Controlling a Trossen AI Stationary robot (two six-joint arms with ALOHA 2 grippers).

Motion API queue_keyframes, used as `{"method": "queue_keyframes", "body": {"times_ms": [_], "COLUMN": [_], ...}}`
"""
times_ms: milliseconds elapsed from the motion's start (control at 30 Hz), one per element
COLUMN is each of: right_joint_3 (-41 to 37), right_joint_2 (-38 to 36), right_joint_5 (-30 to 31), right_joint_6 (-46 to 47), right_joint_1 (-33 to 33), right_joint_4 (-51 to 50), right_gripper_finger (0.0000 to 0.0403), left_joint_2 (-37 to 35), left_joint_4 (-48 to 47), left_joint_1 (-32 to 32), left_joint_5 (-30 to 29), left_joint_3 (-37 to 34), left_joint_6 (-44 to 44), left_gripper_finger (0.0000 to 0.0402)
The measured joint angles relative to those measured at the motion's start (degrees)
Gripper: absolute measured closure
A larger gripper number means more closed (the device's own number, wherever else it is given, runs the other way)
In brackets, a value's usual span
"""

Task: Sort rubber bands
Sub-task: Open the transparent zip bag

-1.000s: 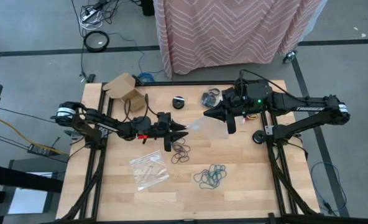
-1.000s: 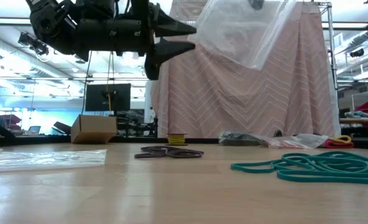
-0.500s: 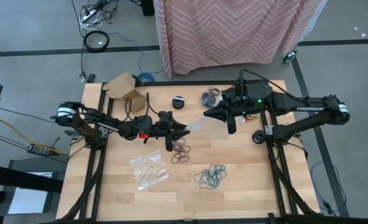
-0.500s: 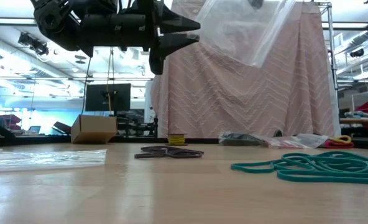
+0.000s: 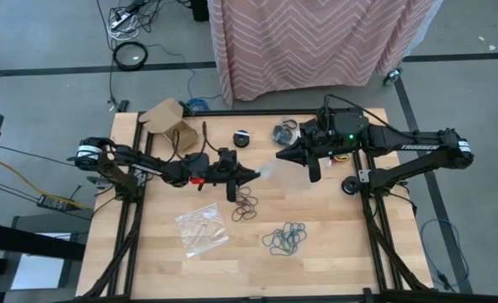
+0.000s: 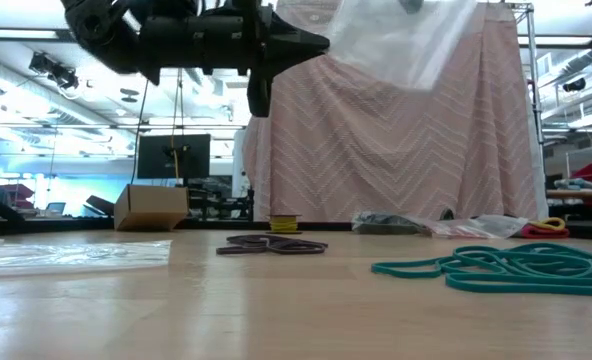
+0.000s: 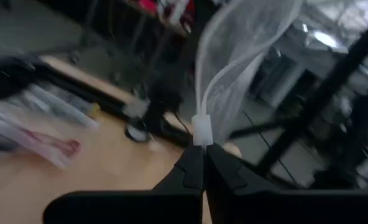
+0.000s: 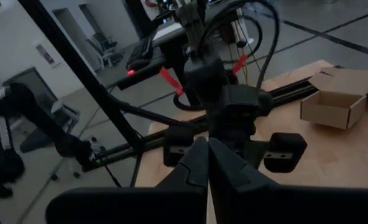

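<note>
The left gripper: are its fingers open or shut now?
Shut. The left gripper pinches the edge of the clear bag; its fingers meet.

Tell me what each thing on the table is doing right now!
Clear bag: lifted off the table, pinched at both ends.
Left end effector: shut on the clear bag.
Right end effector: shut on the clear bag.
Brown rubber bands: piled loose.
Teal rubber bands: piled loose.
Cardboard box: open.

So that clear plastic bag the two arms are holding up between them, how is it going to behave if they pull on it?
The clear plastic bag probably stays floppy: it sags and folds between the left gripper and right gripper, both shut on it. It looks very light, hanging well above the table. Being thin film, it may stretch or slip rather than resist.
</note>
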Motion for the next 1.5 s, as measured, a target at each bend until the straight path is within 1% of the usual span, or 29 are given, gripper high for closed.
{"method": "queue_keyframes", "body": {"times_ms": [67, 100, 200, 233, 300, 367, 433, 500, 600, 700, 767, 833, 967, 1000, 1133, 1233, 1367, 1500], "right_joint_3": [0.0, 0.0, 0.0, 0.0, 0.0, 0.0, 0.0, 0.0, 0.0, 0.0, 0.0, 0.0, 0.0, 0.0, 0.0, 0.0, 0.0, 0.0], "right_joint_2": [-0.1, -0.1, -0.2, -0.2, -0.2, -0.1, 0.0, 0.8, 3.1, 6.6, 9.3, 11.3, 13.9, 14.4, 15.6, 16.6, 18.3, 20.2], "right_joint_5": [0.0, 0.0, -0.5, -1.7, -4.9, -7.7, -9.0, -9.1, -7.3, -4.7, -2.4, -0.8, 0.3, 0.5, 0.7, 0.2, -3.2, -4.2], "right_joint_6": [-2.3, -3.4, -7.2, -8.7, -10.9, -12.4, -13.7, -15.4, -17.2, -17.5, -17.5, -17.5, -17.0, -16.9, -16.8, -17.1, -17.5, -17.5], "right_joint_1": [0.0, -0.1, -0.7, -0.9, -1.5, -1.9, -2.0, -2.0, -2.0, -2.0, -1.9, -1.9, -1.8, -1.8, -1.8, -1.8, -1.9, -1.8], "right_joint_4": [-2.4, -4.1, -7.1, -7.4, -7.2, -6.4, -6.1, -5.7, -5.0, -2.5, -2.2, -2.1, -0.6, -0.1, 2.0, 1.4, 2.4, 1.8], "right_gripper_finger": [0.0403, 0.0403, 0.0397, 0.0391, 0.0375, 0.0351, 0.0322, 0.0293, 0.0266, 0.0264, 0.0278, 0.0303, 0.0381, 0.0391, 0.0389, 0.0399, 0.0401, 0.0402], "left_joint_2": [-1.5, -2.5, -5.3, -6.0, -7.0, -7.7, -7.9, -7.9, -7.9, -7.9, -7.8, -7.7, -7.7, -7.7, -7.2, -7.2, -7.2, -7.2], "left_joint_4": [-8.1, -14.1, -35.9, -43.2, -57.3, -68.0, -76.7, -82.3, -87.3, -91.5, -94.4, -97.8, -100.9, -101.9, -103.9, -103.7, -101.4, -99.3], "left_joint_1": [0.0, 0.0, -0.2, -0.2, -0.2, -0.2, 0.0, 0.4, 1.4, 3.8, 5.5, 6.4, 6.7, 6.7, 6.8, 6.7, 6.7, 6.7], "left_joint_5": [3.4, 5.0, 7.6, 8.1, 8.1, 7.8, 6.3, 4.5, 1.8, 1.2, 1.4, 1.4, 2.0, 2.1, 2.7, 3.0, 3.9, 5.4], "left_joint_3": [2.7, 4.4, 10.5, 12.9, 18.2, 23.7, 28.7, 33.2, 38.1, 39.4, 39.3, 39.3, 39.3, 39.3, 39.3, 39.3, 39.3, 39.3], "left_joint_6": [0.1, 0.8, 5.9, 8.0, 13.1, 18.5, 23.4, 28.3, 35.0, 39.5, 40.9, 43.0, 46.7, 47.4, 47.9, 48.7, 48.8, 48.8], "left_gripper_finger": [0.0397, 0.0397, 0.0398, 0.0399, 0.0399, 0.0399, 0.04, 0.04, 0.04, 0.0401, 0.0401, 0.0401, 0.0401, 0.0401, 0.0401, 0.0401, 0.0401, 0.0401]}}
